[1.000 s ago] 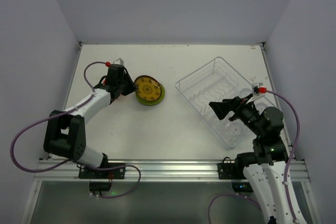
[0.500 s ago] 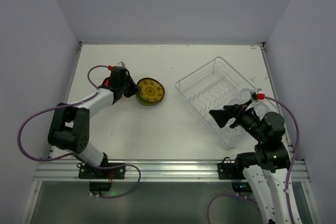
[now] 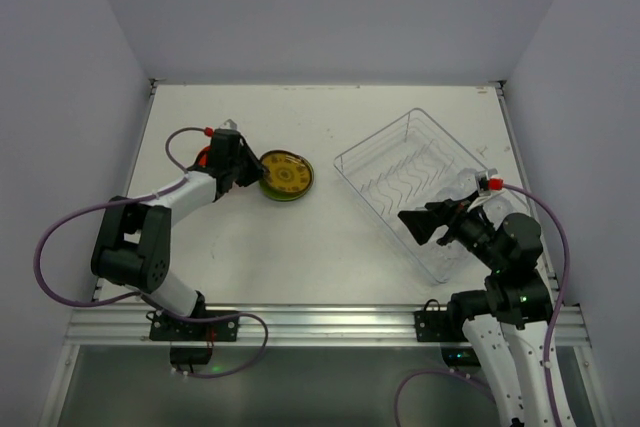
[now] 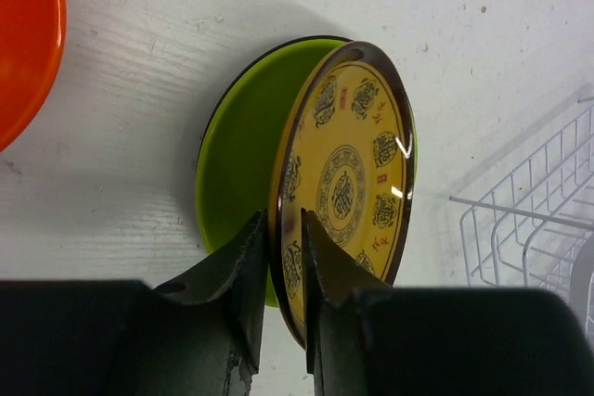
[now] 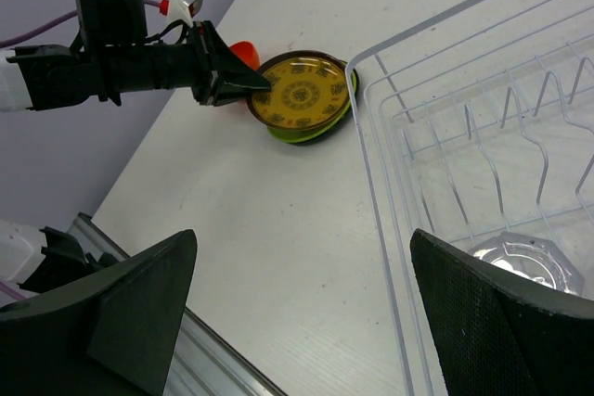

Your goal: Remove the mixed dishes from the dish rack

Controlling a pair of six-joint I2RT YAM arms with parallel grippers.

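Note:
My left gripper (image 3: 243,169) is just opening on the rim of the olive-yellow patterned plate (image 4: 353,173), tilted over the lime-green plate (image 4: 237,155), which lies on the table. A dark rim shows under the green plate. The orange bowl (image 4: 19,34) sits just left of them. My right gripper (image 3: 425,222) is open and empty above the near left wall of the clear dish rack (image 3: 400,132). The wire holder (image 5: 483,146) is bare. A clear cup (image 5: 524,261) lies in the rack's near end.
The rack stands askew on the right half of the white table (image 3: 330,247). Grey walls close in the back and both sides. A metal rail (image 3: 320,322) runs along the near edge.
My left gripper moved slightly lower with the yellow plate still in it. My right gripper drew back toward the near edge and a little lower. In the last half second my left gripper began to open.

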